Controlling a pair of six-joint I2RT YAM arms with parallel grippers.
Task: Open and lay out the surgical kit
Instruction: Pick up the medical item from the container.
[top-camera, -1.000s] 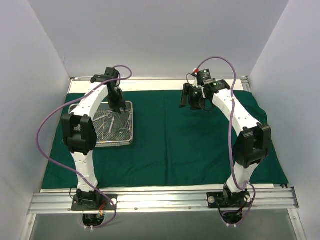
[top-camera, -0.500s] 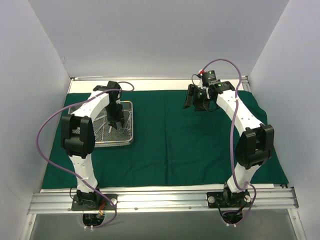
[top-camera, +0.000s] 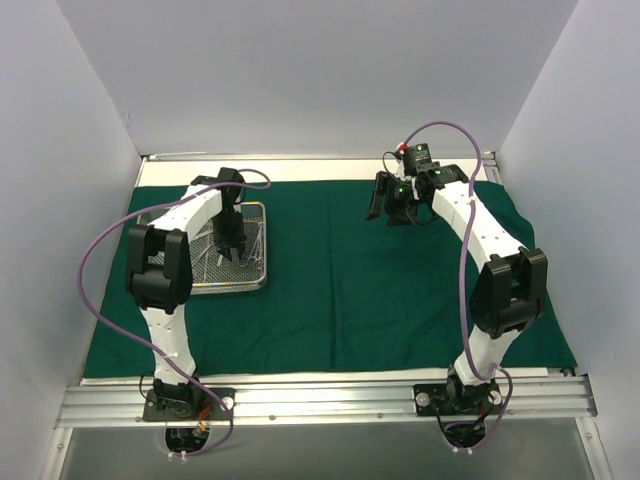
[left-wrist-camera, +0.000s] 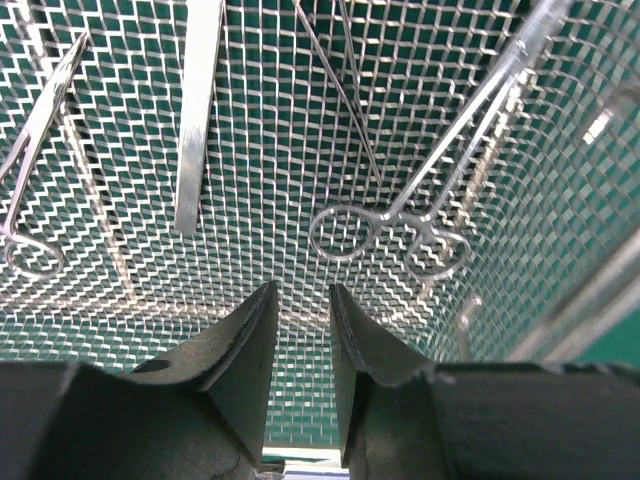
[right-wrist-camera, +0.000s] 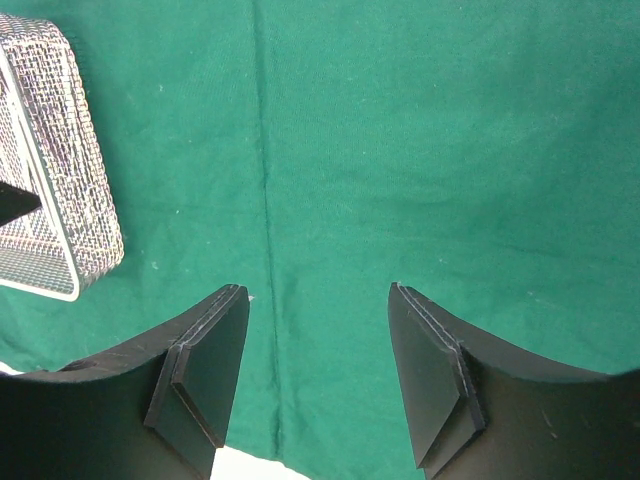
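Silver rectangular wire-mesh tray (top-camera: 225, 287) at nine o'clock on the dark green cloth (top-camera: 350, 290) holds a slim steel ring-handled clamp (left-wrist-camera: 395, 212). Left gripper (left-wrist-camera: 303, 290) jaws slightly parted, empty; right gripper (right-wrist-camera: 315, 295) jaws wide apart, empty.

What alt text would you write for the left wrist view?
The left end effector, jaws narrowly apart and empty, points at a wire-mesh tray. Ring-handled clamps and flat tweezers lie on the mesh.

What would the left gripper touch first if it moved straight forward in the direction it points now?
Probably the bare floor of the wire-mesh tray. The left gripper points down into it, and the ring-handled clamp lies just beside that line; depth is hard to judge.
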